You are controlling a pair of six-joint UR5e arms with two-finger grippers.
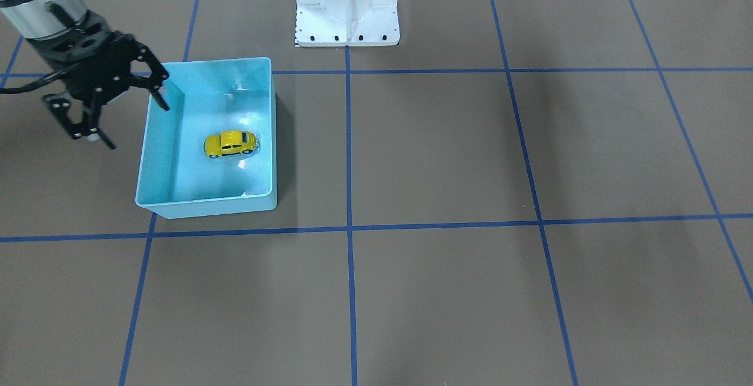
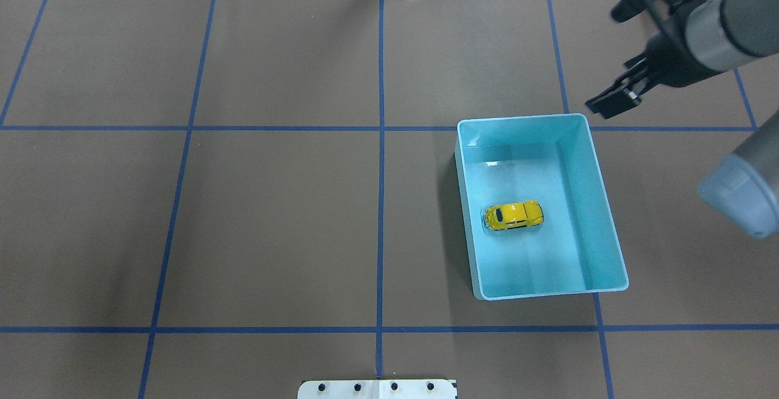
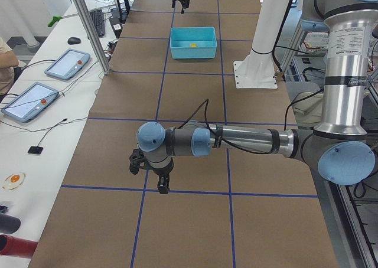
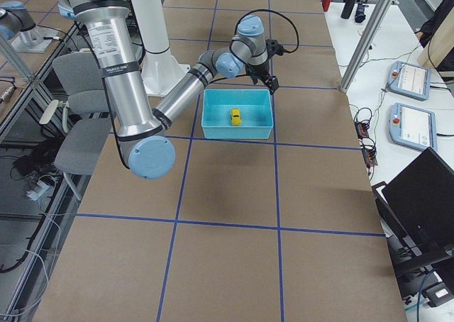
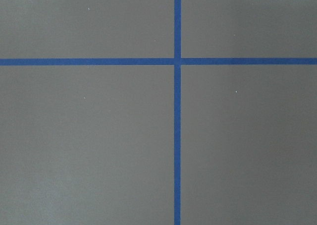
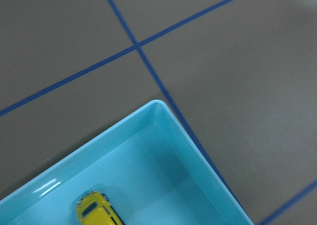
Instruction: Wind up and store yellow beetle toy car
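Right claw splayed near bin corner

The left arm is built from silver tubes joined by grey housings with round light-blue end caps. The right gripper is black, with skeletal linkage fingers and small screw heads. A black cable runs to its wrist. The white pedestal base carries a row of dark bolts.

Bright, even light; soft shadows.
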